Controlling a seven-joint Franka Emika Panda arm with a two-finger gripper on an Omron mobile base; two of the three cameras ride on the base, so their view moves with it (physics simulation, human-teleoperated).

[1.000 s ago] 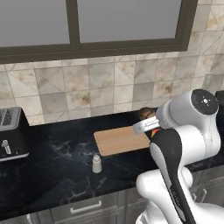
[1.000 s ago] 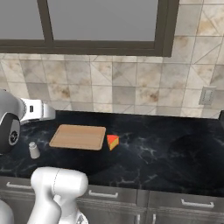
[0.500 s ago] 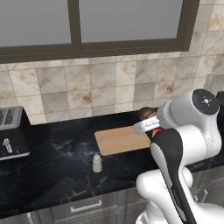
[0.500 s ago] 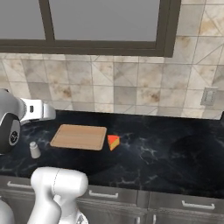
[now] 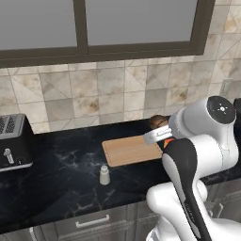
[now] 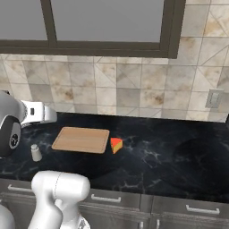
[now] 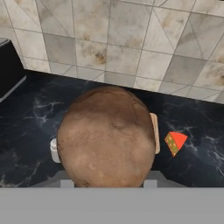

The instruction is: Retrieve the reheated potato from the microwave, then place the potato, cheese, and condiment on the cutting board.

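Holding the potato (image 7: 107, 138) between its two fingers, the hand (image 7: 107, 183) hangs above the black counter (image 6: 170, 156), well back from the tiled wall. In the left base view the potato (image 5: 158, 122) shows as a dark lump at the end of the arm, over the far right corner of the cutting board (image 5: 133, 150). The board lies flat and bare. The cheese (image 6: 116, 145) sits on the counter just beside the board's right end. The condiment (image 5: 104, 175) stands upright on the counter in front of the board, near its left end. A black toaster (image 5: 13, 142) stands far left
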